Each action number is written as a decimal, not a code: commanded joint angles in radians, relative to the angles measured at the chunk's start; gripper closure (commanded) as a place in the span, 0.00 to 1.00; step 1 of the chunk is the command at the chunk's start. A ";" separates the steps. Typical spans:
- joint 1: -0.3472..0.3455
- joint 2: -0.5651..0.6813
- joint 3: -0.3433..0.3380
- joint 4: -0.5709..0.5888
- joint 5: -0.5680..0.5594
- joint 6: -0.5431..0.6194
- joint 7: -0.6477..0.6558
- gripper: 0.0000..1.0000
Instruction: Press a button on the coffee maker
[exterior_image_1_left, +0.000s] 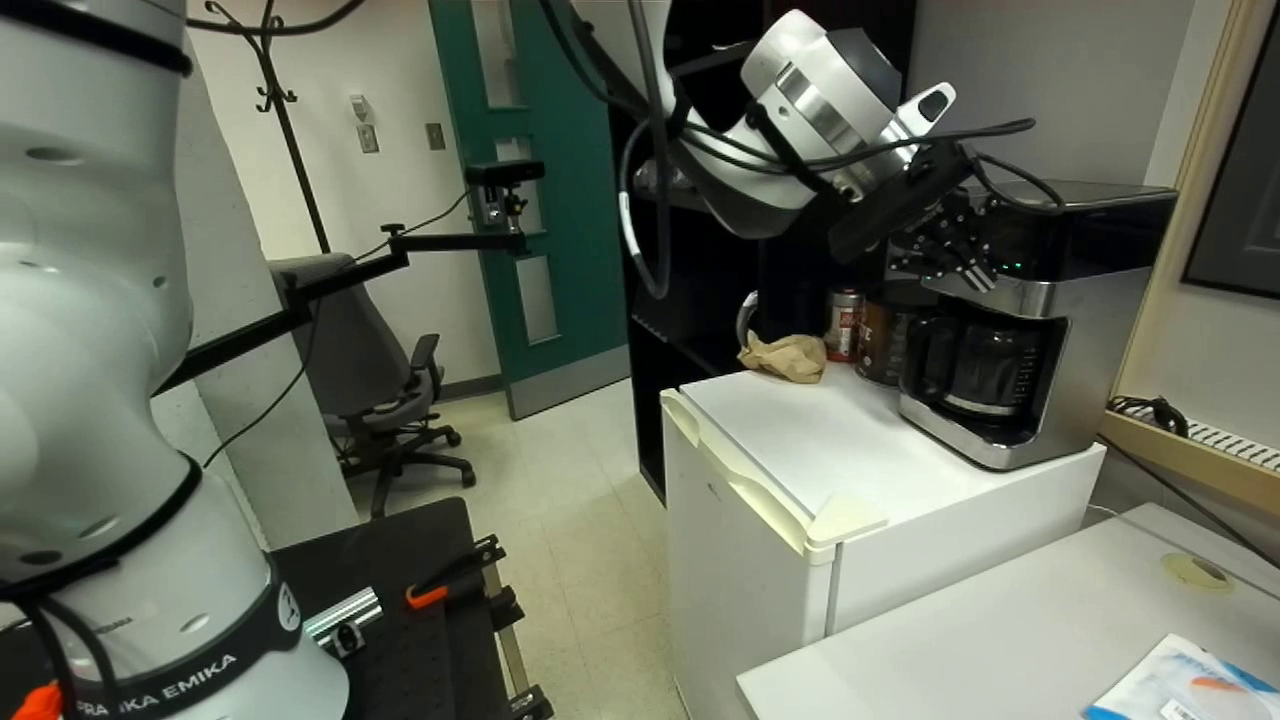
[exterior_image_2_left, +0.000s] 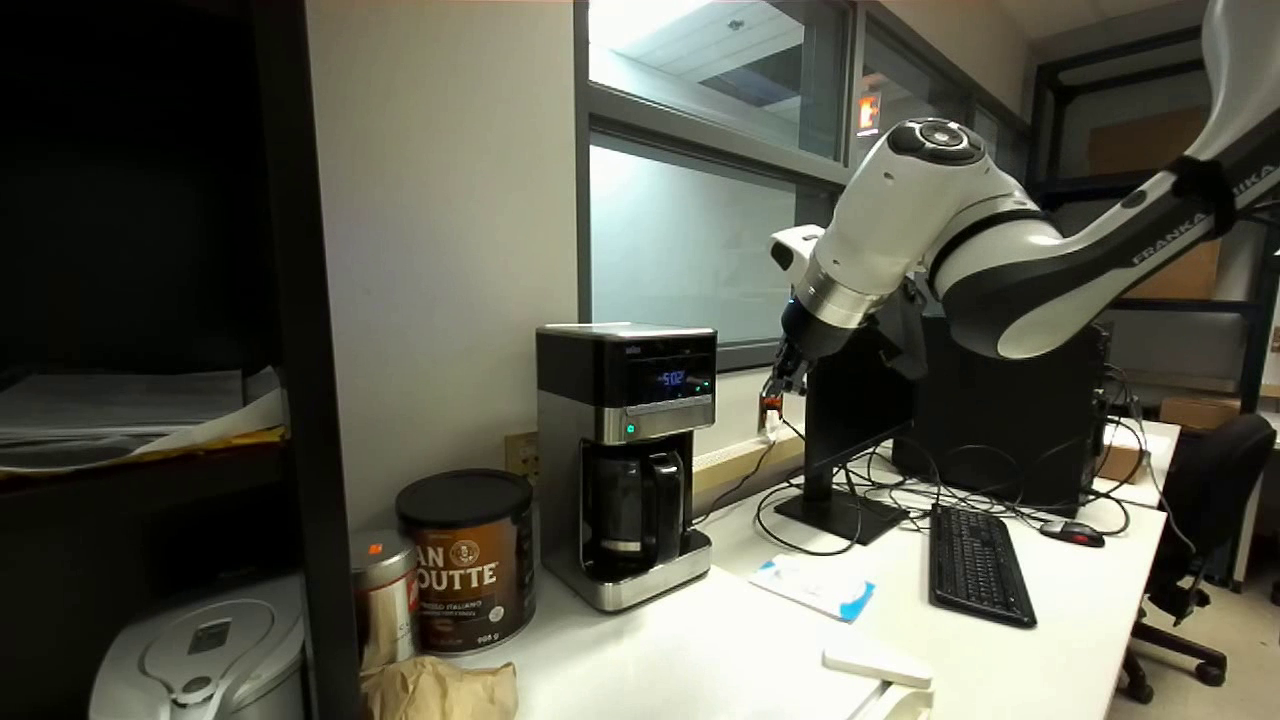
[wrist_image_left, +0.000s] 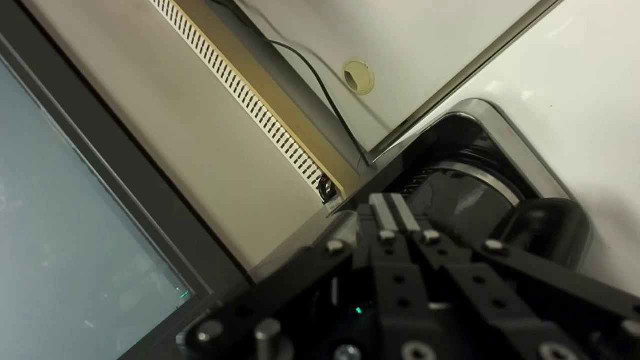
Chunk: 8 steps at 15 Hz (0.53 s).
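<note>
Tool (wrist_image_left: 395, 212) pressed together, two o'clock from the coffee maker (exterior_image_2_left: 612, 425) in an exterior view; its slant might cause skidding.

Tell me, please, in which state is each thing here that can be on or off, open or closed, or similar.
Drip coffee maker: on, display lit and reading 5:02, green light glowing.
Glass carafe: seated in the coffee maker; how full, cannot tell.
Tool: closed, holding nothing, apart from the coffee maker.
Brown coffee canister: upright, black lid on.
White mini fridge: door closed.
Brown paper: crumpled.
</note>
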 joint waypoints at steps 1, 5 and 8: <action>0.017 0.080 -0.016 0.100 -0.055 0.019 0.053 1.00; 0.016 0.135 -0.011 0.160 -0.062 0.025 0.063 1.00; 0.017 0.167 -0.008 0.197 -0.055 0.032 0.058 1.00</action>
